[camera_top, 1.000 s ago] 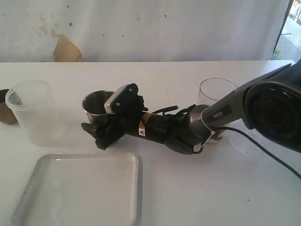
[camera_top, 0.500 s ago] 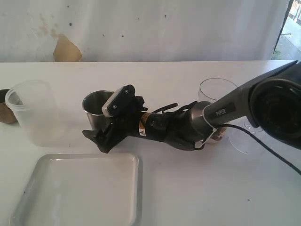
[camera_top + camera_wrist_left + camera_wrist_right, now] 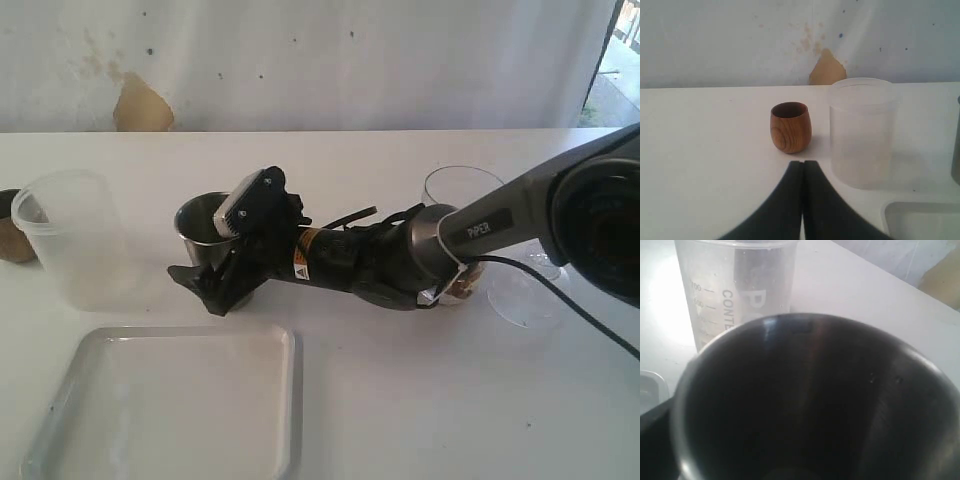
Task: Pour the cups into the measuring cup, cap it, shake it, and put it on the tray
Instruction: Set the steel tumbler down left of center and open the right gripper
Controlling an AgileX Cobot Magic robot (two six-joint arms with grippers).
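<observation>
We see the right gripper [image 3: 205,268] lying low across the white table [image 3: 420,400], reaching over from the right side to the steel tumbler [image 3: 203,226]. The claw is spread wide, with the tumbler standing upright on the table between its two jaws. One dark finger [image 3: 192,280] shows in front of the tumbler's lower wall, and the other is hidden behind it. We cannot make out whether the pads touch the steel.

In the right wrist view the tumbler's dark mouth fills nearly the whole picture. Just beyond it stands the measuring cup [image 3: 735,290], upright, its printed scale facing that camera. In the exterior view this cup is to the left of the tumbler, near it but apart. The tray [image 3: 170,410] lies flat in front of both, touching neither.

The left gripper [image 3: 803,167] has its claw pressed together with nothing between the fingers. The wooden cup [image 3: 791,127] stands upright a little ahead of those tips, clear of them, with the measuring cup just beside it.
</observation>
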